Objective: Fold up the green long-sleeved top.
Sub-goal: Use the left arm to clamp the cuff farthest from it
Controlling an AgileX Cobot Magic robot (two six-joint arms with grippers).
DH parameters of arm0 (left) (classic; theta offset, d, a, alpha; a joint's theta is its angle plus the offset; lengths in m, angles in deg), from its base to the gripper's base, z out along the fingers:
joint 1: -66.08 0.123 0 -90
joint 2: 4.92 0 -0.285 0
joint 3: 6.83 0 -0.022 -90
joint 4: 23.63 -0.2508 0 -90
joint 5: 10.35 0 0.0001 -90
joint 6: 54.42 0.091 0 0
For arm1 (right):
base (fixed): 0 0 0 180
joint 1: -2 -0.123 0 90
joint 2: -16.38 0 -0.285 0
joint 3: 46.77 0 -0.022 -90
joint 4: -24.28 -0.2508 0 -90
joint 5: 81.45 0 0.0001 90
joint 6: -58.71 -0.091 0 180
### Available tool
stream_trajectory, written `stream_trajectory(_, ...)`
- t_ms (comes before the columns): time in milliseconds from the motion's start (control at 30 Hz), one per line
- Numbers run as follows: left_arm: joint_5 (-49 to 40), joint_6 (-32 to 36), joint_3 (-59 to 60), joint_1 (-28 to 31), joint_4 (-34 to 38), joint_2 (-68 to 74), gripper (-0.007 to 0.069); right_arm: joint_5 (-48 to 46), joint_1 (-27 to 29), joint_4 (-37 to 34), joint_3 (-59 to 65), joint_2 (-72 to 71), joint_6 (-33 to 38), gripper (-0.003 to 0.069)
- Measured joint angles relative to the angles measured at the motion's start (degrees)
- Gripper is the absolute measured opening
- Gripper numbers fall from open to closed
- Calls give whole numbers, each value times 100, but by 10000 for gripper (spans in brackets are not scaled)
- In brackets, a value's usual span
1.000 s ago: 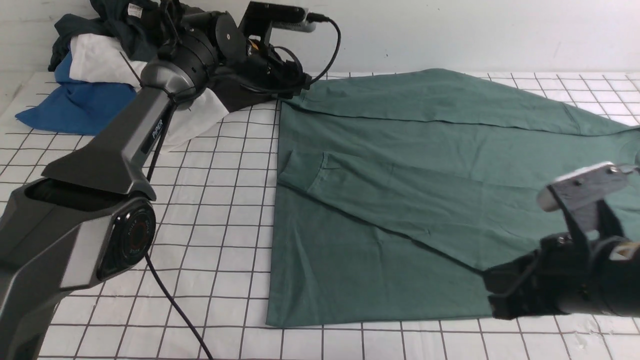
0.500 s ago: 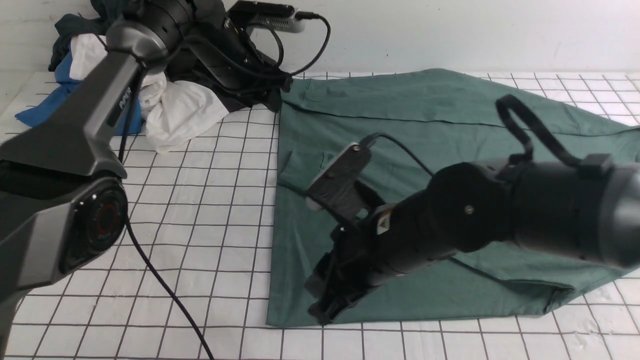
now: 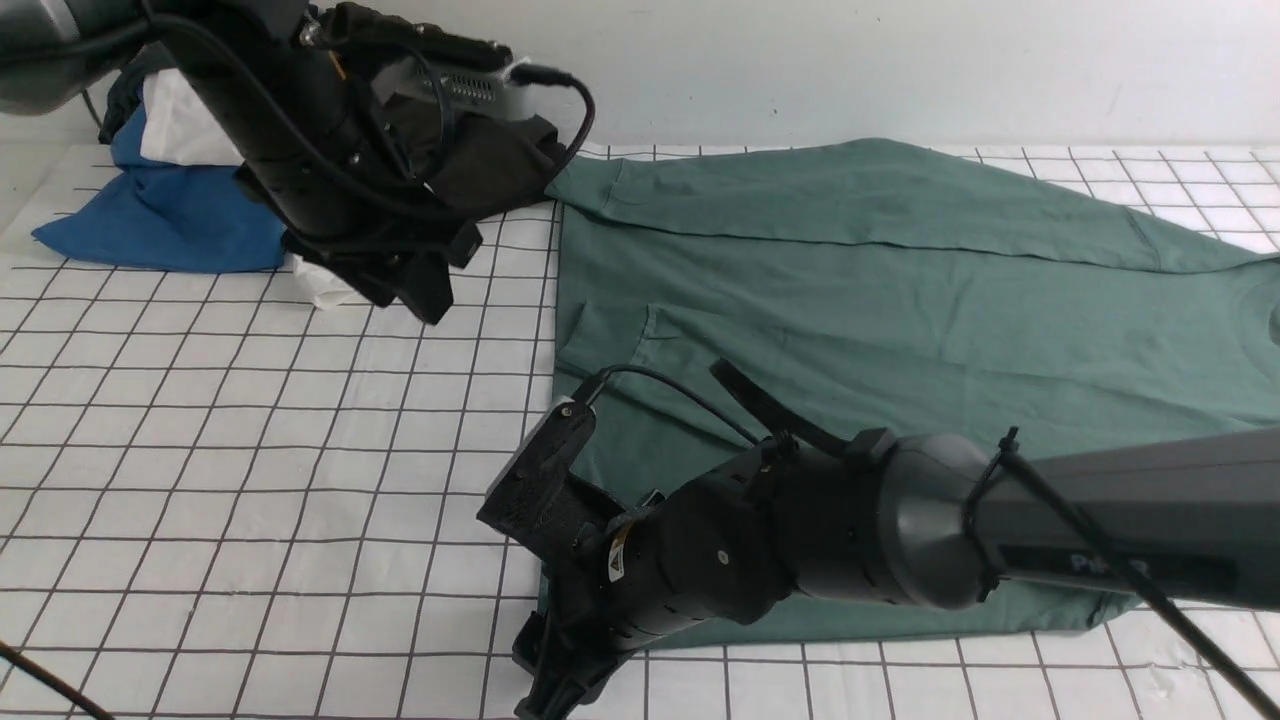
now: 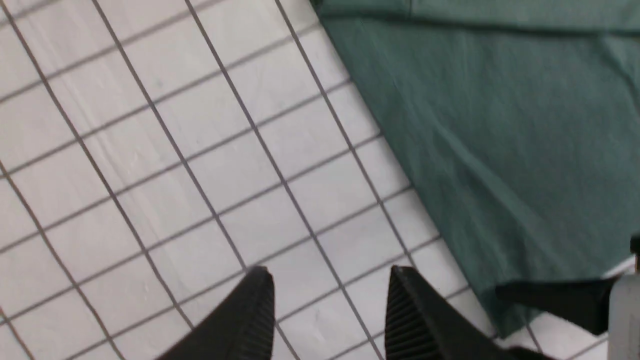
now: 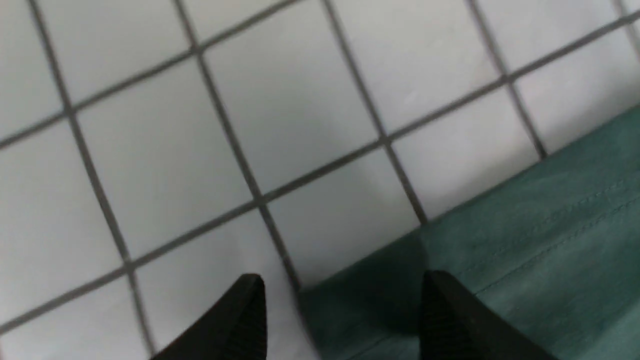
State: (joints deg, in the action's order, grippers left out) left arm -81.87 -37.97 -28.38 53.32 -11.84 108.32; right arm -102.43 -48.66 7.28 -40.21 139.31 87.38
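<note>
Jaws of right gripper (image 5: 342, 280) apart, clamping nothing, poised over the near hem corner of the green long-sleeved top (image 3: 850, 300). Jaws of left gripper (image 4: 330, 272) apart too, above bare table (image 3: 250, 450), near the far part of the same hem edge. Top spread flat, long axis running rightward away from both; right arm nearer, open table to the left of the hem.

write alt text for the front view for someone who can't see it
A green long-sleeved top lies flat on a white gridded table, sleeves folded over its body. The right gripper reaches down to its near left corner; the left gripper hangs near a pile of clothes at the far left.
</note>
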Motion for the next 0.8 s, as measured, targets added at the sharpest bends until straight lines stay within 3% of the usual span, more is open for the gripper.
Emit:
stream_trajectory(200,115,31,138,0,25,-118,286,175,0,400,-6,53,-47,92)
stream_trajectory(233,120,31,138,0,25,-118,286,175,0,414,-6,53,-47,92)
stream_trajectory(267,149,32,145,0,25,-118,286,175,0,463,-6,53,-47,36)
stream_trajectory(567,1262,38,149,0,243,49,286,-460,0,37,-6,-393,-52,10)
stream_trajectory(800,1381,27,-985,1,476,1298,289,-478,-152,-862,-1,-440,230,10)
